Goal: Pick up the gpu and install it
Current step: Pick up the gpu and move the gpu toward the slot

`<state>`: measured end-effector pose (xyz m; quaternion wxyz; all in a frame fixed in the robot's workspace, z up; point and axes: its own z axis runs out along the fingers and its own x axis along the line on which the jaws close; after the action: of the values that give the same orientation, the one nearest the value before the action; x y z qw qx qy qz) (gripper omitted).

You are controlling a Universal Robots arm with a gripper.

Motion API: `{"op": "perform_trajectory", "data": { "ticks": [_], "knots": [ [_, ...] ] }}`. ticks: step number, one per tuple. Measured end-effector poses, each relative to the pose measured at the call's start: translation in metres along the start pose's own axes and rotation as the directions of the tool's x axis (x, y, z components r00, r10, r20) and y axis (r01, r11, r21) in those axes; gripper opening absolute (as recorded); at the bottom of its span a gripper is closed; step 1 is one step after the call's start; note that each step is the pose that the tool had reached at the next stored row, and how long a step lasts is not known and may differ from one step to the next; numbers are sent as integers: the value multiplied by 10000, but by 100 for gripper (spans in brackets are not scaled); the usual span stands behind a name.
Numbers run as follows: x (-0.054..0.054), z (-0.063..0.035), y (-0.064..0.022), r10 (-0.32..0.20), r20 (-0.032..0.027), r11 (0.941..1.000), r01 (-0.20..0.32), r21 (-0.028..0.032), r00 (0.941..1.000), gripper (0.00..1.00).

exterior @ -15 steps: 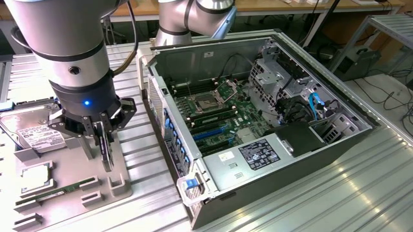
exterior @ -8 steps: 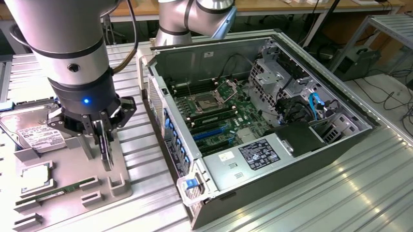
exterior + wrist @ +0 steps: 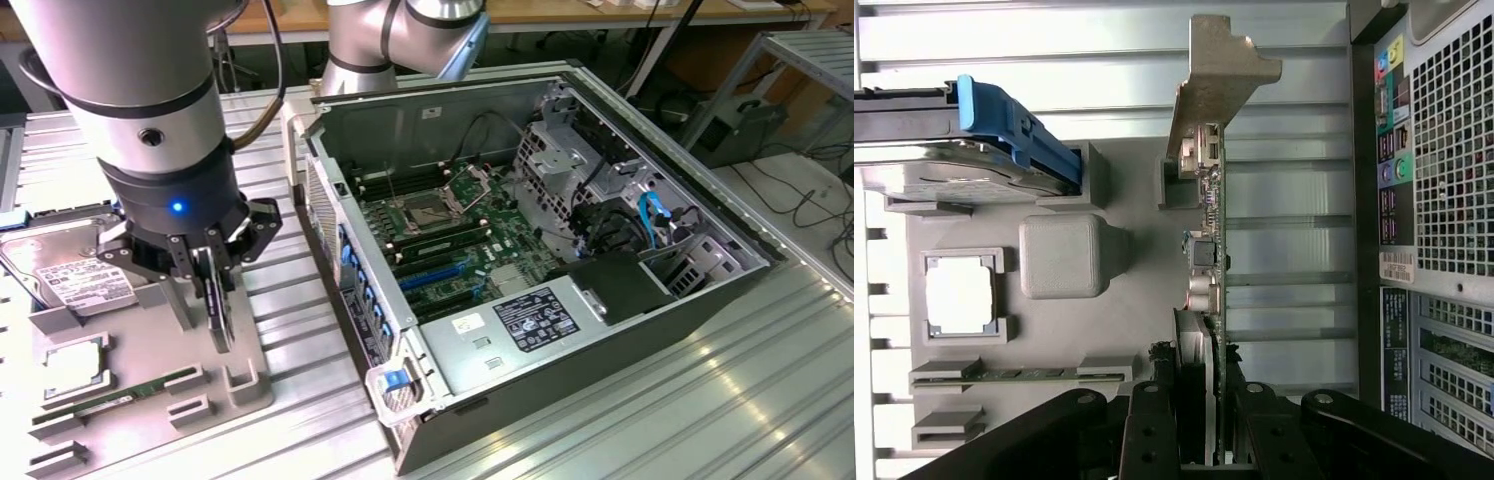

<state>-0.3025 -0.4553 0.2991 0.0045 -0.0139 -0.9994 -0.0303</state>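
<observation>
The gpu (image 3: 220, 318) stands on edge, thin and dark, at the grey fixture tray (image 3: 147, 350) on the exterior view's left. My gripper (image 3: 214, 285) comes down on it from above, its jaws closed on the card's two faces. In the wrist view the gpu (image 3: 1211, 240) runs away from me edge-on. It shows a green board, its silver end bracket (image 3: 1219, 80) at the far end, and a round black fan between my fingers (image 3: 1154, 425). My gripper (image 3: 1199, 405) is shut on it. Whether the card's lower edge still sits in the tray's slot I cannot tell.
The open computer case (image 3: 747, 240) lies on the exterior view's right with its motherboard (image 3: 454, 240) exposed; its rear panel (image 3: 1444, 200) is close beside the card. The tray (image 3: 1054, 330) also holds a hard drive (image 3: 74, 275) in a blue caddy (image 3: 1014, 130), a processor (image 3: 959, 295) and a memory stick (image 3: 1019, 375).
</observation>
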Motion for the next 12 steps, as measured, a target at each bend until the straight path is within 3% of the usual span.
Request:
{"op": "perform_trajectory", "data": {
  "ticks": [12],
  "knots": [
    [-6,-31,2,0,-6,10000,0,0,10000,28]
  ]
}}
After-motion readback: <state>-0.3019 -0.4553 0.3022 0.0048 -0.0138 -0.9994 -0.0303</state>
